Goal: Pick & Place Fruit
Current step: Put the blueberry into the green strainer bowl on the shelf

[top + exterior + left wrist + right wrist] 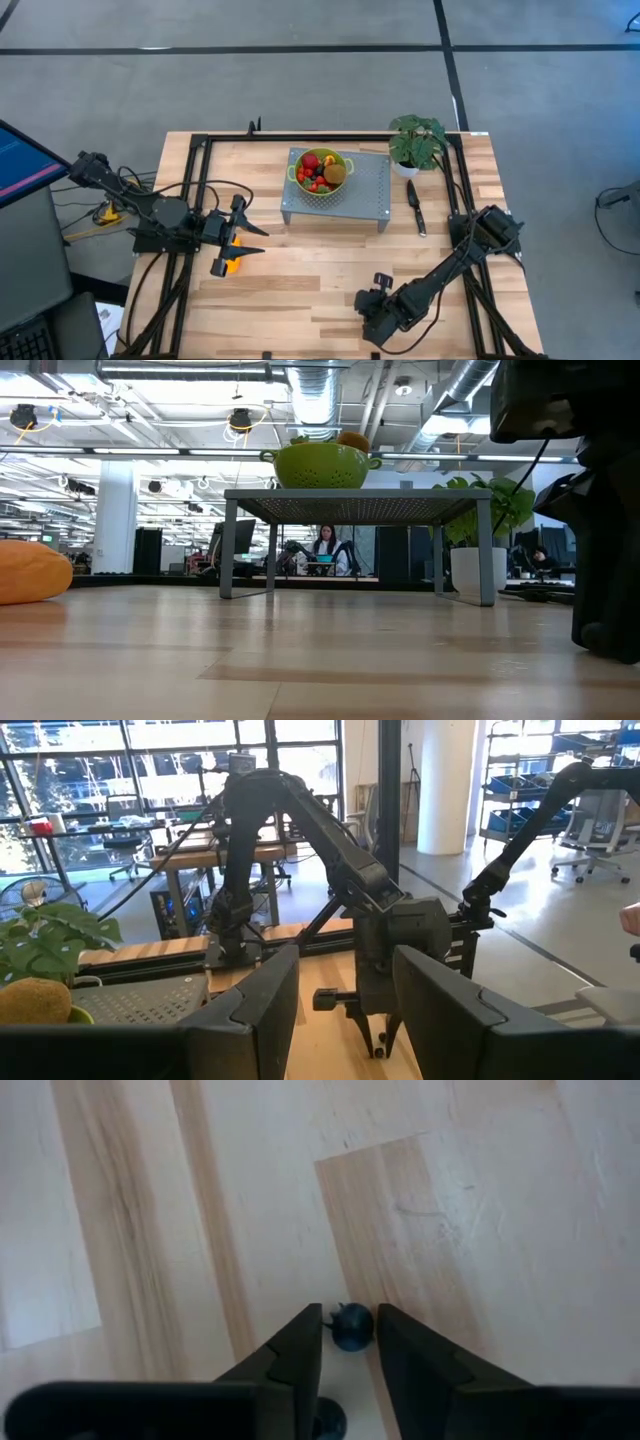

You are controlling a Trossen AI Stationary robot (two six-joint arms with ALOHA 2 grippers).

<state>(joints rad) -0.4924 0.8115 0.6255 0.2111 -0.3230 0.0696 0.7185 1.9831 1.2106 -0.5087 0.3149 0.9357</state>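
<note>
A small dark berry (352, 1327) lies on the bare wood near the table's front edge, and my right gripper (349, 1325) is shut on it, pointing steeply down (375, 312). A green colander (320, 172) full of red, orange and brown-green fruit stands on a grey perforated stand (365, 185) at the far middle. A long orange fruit (232, 265) lies on the table at the left. Above and just beyond it my left gripper (250, 232) hovers level and open, with nothing between its fingers (250, 1020). My right gripper has the dark berry's two sides (368, 1330) between its two fingertips. The fingers come from above, slanting steeply down. The berry rests on the tabletop. Whether both fingertips press on it is hard to tell, since only a sliver of gap shows on one side.
A potted plant (415, 143) stands at the far right beside the stand. A black-handled knife (415, 207) lies on the table in front of it. Black frame rails (195, 190) run along the table's left and right sides. Bare wood lies between the stand and the front edge.
</note>
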